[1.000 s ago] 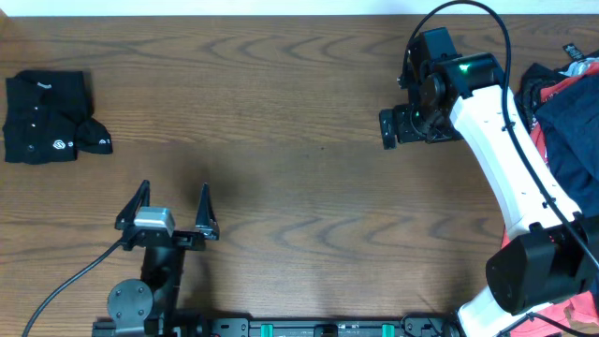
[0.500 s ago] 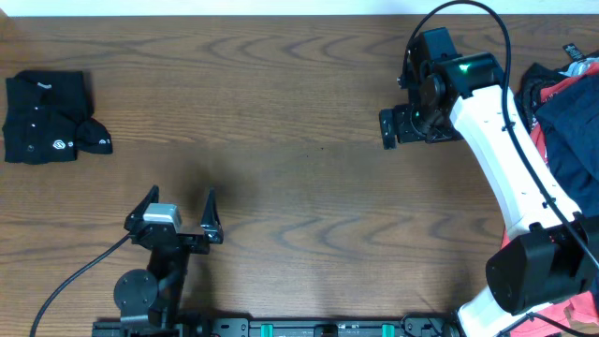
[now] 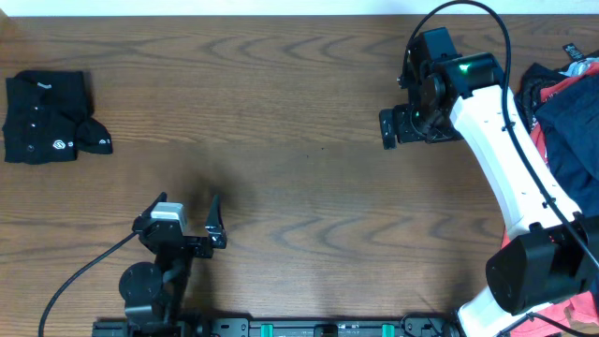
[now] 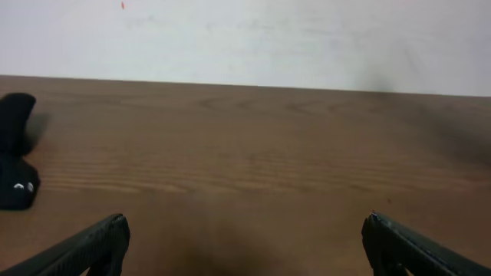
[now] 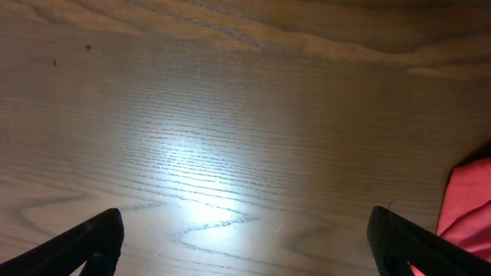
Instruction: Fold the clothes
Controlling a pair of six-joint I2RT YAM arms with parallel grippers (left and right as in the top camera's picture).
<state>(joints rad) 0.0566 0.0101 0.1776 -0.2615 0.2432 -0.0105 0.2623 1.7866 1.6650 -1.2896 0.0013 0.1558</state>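
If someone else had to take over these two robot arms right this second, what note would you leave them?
Grippers: left gripper has its jaws open and empty, raised over the near-left part of the table. The right gripper has its jaws open and empty, over bare wood beside the heap.
Things: black shirt at the far left; the heap of coral-red, navy and black garments at the right edge.
Done: the black shirt looks folded.
Left: take the next garment from the heap, spread it, fold it.
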